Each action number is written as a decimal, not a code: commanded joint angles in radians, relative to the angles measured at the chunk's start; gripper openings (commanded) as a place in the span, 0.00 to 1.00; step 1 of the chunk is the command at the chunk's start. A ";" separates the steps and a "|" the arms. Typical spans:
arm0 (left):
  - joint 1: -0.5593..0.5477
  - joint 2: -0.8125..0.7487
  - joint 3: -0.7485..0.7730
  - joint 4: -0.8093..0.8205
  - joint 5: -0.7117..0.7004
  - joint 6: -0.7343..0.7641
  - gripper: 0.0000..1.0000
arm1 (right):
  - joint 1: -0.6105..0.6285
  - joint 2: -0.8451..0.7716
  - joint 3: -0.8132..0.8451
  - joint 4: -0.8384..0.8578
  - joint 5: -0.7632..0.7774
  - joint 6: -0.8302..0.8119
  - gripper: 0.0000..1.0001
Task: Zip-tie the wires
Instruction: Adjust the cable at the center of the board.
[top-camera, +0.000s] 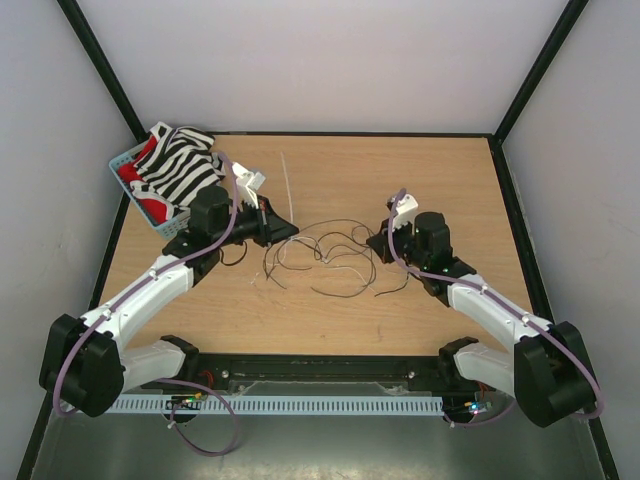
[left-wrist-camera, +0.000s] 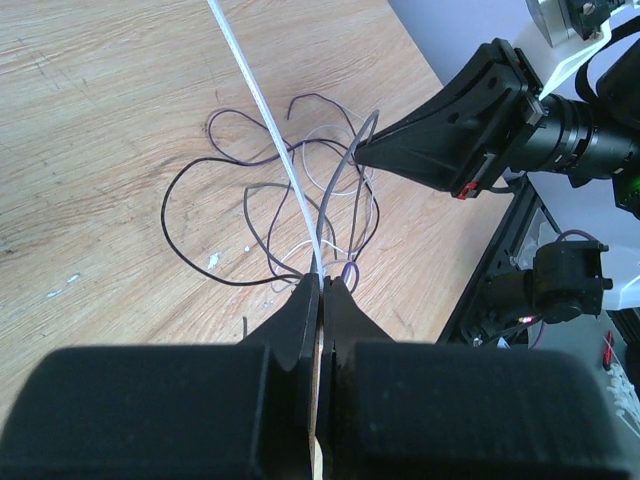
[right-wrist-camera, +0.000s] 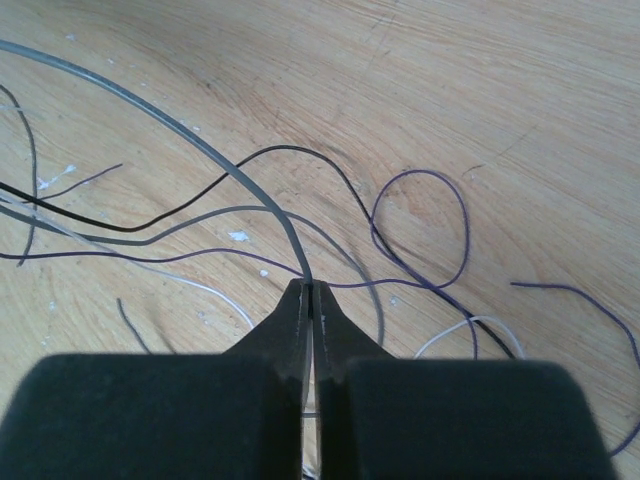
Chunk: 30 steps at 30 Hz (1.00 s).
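Note:
The wires (top-camera: 330, 255) lie as a loose tangle of thin dark and pale strands on the wooden table, between my two grippers. They also show in the left wrist view (left-wrist-camera: 215, 190) and the right wrist view (right-wrist-camera: 420, 230). My left gripper (top-camera: 292, 231) is at the tangle's left edge. It is shut (left-wrist-camera: 322, 282) on the end of a long white zip tie (left-wrist-camera: 265, 110), which runs away from the jaws towards the back of the table (top-camera: 287, 190). My right gripper (top-camera: 372, 240) is at the tangle's right edge. It is shut (right-wrist-camera: 311, 288) on a thicker grey strand (right-wrist-camera: 220, 170) that arches up off the table.
A blue basket (top-camera: 125, 165) holding a zebra-striped cloth (top-camera: 180, 165) and something red stands at the back left, just behind the left arm. The right gripper's black fingers (left-wrist-camera: 440, 120) show across the tangle in the left wrist view. Small white flecks dot the wood.

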 joint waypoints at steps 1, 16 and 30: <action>0.007 -0.021 0.038 0.014 0.004 0.013 0.00 | -0.004 0.014 0.006 0.006 -0.065 0.006 0.17; 0.009 -0.009 0.049 0.007 0.013 0.016 0.00 | 0.008 0.015 0.083 0.099 -0.304 0.071 0.50; 0.007 0.000 0.047 0.007 0.016 0.019 0.00 | 0.171 0.151 0.221 0.201 -0.354 0.078 0.52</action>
